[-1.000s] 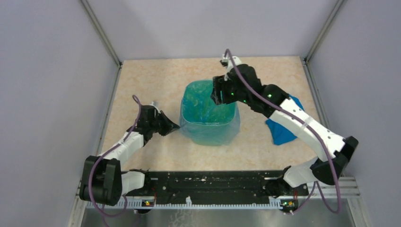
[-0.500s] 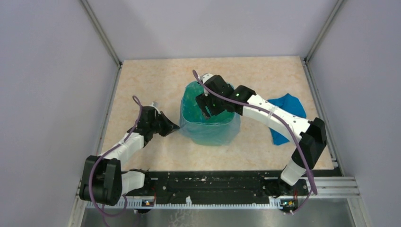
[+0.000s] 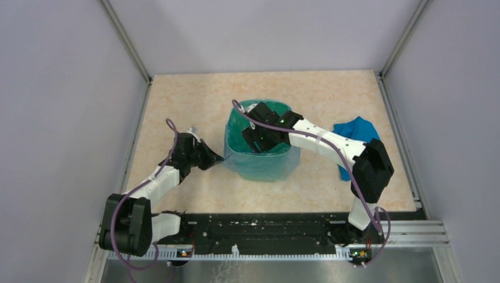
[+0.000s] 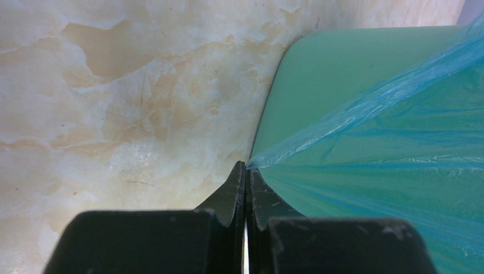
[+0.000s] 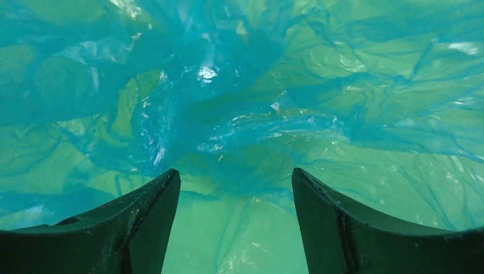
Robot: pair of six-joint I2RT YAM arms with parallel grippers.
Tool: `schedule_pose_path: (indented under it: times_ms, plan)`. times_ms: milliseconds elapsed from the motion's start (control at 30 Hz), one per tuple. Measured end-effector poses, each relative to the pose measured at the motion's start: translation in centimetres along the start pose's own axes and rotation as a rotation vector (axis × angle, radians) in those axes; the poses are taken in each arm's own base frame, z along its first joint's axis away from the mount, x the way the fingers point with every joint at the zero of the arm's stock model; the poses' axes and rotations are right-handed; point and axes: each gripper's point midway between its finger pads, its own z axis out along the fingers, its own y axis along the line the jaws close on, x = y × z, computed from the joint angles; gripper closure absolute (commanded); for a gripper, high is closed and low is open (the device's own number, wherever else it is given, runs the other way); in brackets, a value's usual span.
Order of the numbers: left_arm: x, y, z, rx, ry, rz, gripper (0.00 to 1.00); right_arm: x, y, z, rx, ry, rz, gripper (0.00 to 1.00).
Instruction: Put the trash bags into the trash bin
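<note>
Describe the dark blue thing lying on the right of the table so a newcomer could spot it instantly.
Start at the mint-green plastic trash bin in the middle of the beige marbled table, then look right, past the right arm's white forearm. There a crumpled, opaque deep-blue cloth-like item lies flat, partly hidden behind the arm. Unlike the translucent light blue film trash bag lining the bin, it is solid-coloured and apart from the bin.

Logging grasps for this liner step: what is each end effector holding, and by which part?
The left end effector pinches the trash bag at a pulled-out edge outside the trash bin. The right end effector is open inside, holding nothing.
</note>
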Motion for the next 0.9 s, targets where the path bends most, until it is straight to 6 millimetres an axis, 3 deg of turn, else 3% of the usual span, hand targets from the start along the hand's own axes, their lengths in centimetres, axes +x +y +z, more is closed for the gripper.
schedule_pose_path:
  times_ms: [367, 900]
  plan:
    - [-0.2, 0.2, 0.0, -0.007, -0.009, 0.017, 0.97, 1.3, -0.1, 1.5, 0.006, 0.042, -0.003, 0.29]
    - [0.0, 0.5, -0.1, -0.019, -0.002, 0.037, 0.80, 2.8, -0.6, 4.2, 0.018, 0.082, 0.005, 0.28]
